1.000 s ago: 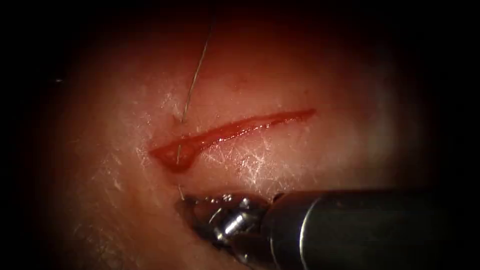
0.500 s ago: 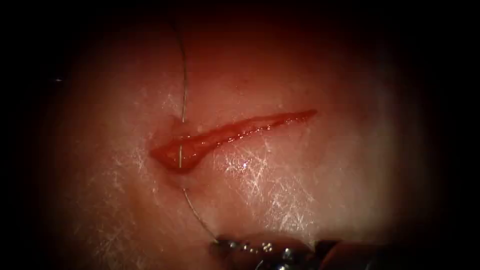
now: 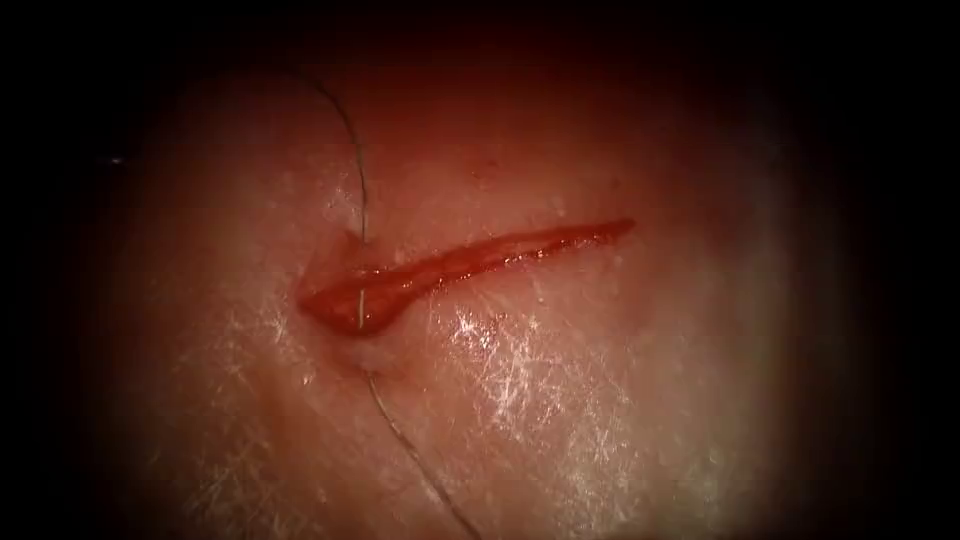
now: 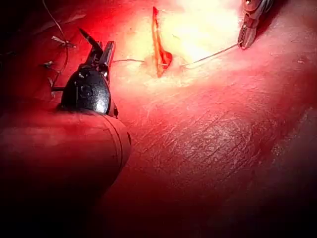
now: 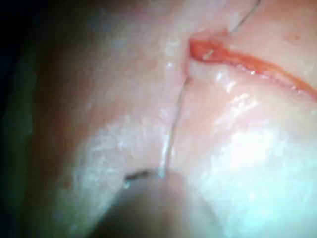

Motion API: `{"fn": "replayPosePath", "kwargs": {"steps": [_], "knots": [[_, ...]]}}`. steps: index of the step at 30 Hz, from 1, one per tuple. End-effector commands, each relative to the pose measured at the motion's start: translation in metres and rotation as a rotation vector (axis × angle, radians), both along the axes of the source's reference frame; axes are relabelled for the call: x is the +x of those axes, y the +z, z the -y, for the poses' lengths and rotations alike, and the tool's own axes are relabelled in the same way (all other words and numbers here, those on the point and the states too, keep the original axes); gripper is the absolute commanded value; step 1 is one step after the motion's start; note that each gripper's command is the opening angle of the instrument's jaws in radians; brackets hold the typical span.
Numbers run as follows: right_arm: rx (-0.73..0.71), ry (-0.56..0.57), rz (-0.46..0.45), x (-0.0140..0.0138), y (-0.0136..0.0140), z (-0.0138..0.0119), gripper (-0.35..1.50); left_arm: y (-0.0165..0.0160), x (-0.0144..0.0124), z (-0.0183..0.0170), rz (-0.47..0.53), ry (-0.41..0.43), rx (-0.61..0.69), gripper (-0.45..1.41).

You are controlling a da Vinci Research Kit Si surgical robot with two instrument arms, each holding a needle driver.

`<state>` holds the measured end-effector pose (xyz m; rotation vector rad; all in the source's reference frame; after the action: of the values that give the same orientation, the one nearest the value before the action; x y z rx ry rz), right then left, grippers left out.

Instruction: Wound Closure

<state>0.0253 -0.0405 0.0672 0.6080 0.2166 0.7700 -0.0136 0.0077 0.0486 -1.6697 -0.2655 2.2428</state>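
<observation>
One stitch pass is what the pictures let me count, so I judge the closure to be at its beginning. On the near side of the cut, the left wrist view has the right arm's tool (image 4: 242, 43) with its jaws clenched on the thread (image 3: 420, 470). The line runs taut from there to the tissue (image 3: 600, 400). The thread goes into the tissue just near of the left end of the cut (image 3: 480, 258). It crosses the red fluid (image 3: 340, 305) that lies in this widest part and comes out on the far edge. From there it curves away to the far left. Beyond it, the left arm's tool (image 4: 96, 44) hovers with its jaws parted, and I can make out nothing between them; the thread passes just beside it. Where the needle is, I cannot tell. No knot is tied over the crossing. From the pass to its right end the cut lies open, so the tying and all the further stitches remain.
</observation>
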Motion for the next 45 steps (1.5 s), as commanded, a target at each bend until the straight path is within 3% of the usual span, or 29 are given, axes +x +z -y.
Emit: {"fn": "replayPosePath", "kwargs": {"steps": [1, 9, 15, 16, 18, 19, 20, 21, 22, 23, 25, 28, 31, 32, 34, 35, 40, 45], "knots": [[0.023, -0.019, 0.008, -0.0002, 0.0005, 0.0015, -0.35, 0.0007, -0.0004, 0.0001, 0.002, 0.001, 0.001, -0.45], [0.131, -0.111, 0.063, -0.0065, -0.0003, 0.0049, -0.35, 0.0005, 0.0001, -0.0002, 0.005, 0.005, 0.004, -0.45], [0.138, -0.135, 0.063, -0.0092, -0.0012, 0.0049, -0.35, 0.0005, 0.0001, -0.0002, 0.005, 0.005, 0.004, -0.45], [0.136, -0.137, 0.055, -0.0093, -0.0011, 0.0048, -0.15, 0.0005, 0.0001, -0.0002, 0.005, 0.005, 0.004, -0.45], [0.063, -0.213, -0.05, -0.0088, -0.0009, 0.0039, 0.91, 0.0005, 0.0001, -0.0002, 0.005, 0.005, 0.004, -0.45], [-0.007, -0.259, -0.099, -0.0082, -0.0008, 0.0032, 1.09, 0.0005, 0.0001, -0.0002, 0.005, 0.005, 0.004, -0.45], [-0.007, -0.259, -0.099, -0.0082, -0.0008, 0.0032, 1.09, 0.0005, 0.0001, -0.0002, 0.005, 0.005, 0.004, -0.45], [-0.103, -0.285, -0.148, -0.007, -0.0006, 0.0018, 1.31, 0.0005, 0.0001, -0.0002, 0.005, 0.005, 0.004, -0.45], [-0.129, -0.28, -0.17, -0.0062, -0.0005, 0.0009, 1.38, 0.0005, 0.0001, -0.0002, 0.005, 0.005, 0.004, -0.45], [-0.129, -0.28, -0.17, -0.0062, -0.0005, 0.0009, 1.38, 0.0005, 0.0001, -0.0002, 0.005, 0.005, 0.004, -0.45], [-0.199, -0.261, -0.225, -0.0038, -0.0008, -0.0022, 1.43, 0.0005, 0.0001, -0.0002, 0.005, 0.005, 0.004, -0.45], [-0.262, -0.196, -0.22, -0.0014, -0.0015, -0.0048, 1.45, 0.0005, 0.0001, -0.0002, 0.005, 0.005, 0.004, -0.45], [-0.287, -0.118, -0.244, 0.0011, -0.0021, -0.0073, 1.36, 0.0005, 0.0001, -0.0002, 0.005, 0.005, 0.004, -0.45], [-0.273, -0.044, -0.236, 0.0021, -0.0022, -0.008, 1.31, 0.0005, 0.0001, -0.0002, 0.005, 0.005, 0.004, -0.45], [-0.243, 0.067, -0.222, 0.0036, -0.0021, -0.0087, 1.3, 0.0005, 0.0, -0.0002, 0.004, 0.004, 0.004, -0.45], [-0.205, 0.196, -0.202, 0.0052, -0.0018, -0.0091, 1.23, 0.0005, 0.0, -0.0002, 0.004, 0.004, 0.004, -0.45], [-0.178, 0.32, -0.191, 0.0076, -0.0005, -0.0091, 1.09, 0.0003, -0.0001, 0.0, 0.003, 0.003, 0.004, -0.45], [-0.168, 0.366, -0.169, 0.0087, 0.0012, -0.0091, 1.08, 0.0005, -0.0003, -0.0001, 0.002, 0.001, 0.004, -0.45]]}}
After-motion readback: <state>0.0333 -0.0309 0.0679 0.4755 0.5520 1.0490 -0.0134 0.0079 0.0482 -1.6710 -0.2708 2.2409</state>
